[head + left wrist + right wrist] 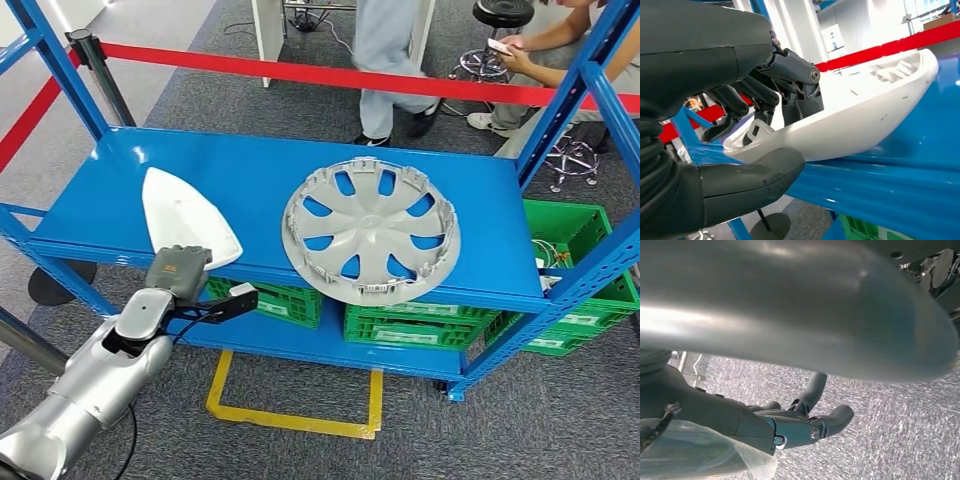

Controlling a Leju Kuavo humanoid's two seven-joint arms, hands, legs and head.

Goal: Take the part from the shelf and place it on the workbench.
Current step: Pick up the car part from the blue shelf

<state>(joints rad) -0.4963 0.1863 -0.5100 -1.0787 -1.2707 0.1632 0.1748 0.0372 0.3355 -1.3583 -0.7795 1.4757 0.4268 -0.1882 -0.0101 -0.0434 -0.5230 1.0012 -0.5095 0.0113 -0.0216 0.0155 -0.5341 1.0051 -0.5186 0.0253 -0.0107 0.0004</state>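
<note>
A white, teardrop-shaped shell part (185,215) lies on the left of the blue shelf board (256,175), its near end overhanging the front edge. My left hand (177,272) is at that near end. In the left wrist view the dark fingers (791,80) reach over the rim into the hollow of the white part (851,120). The thumb (753,177) lies under its edge, so the hand grips the part, which still rests on the shelf. My right hand (798,425) hangs over grey carpet, fingers spread and holding nothing.
A grey wheel cover (370,230) lies on the shelf to the right of the part. Green crates (407,325) sit on the lower level. Blue uprights (573,80) frame the shelf. Behind it run a red barrier tape (317,72) and people (385,60).
</note>
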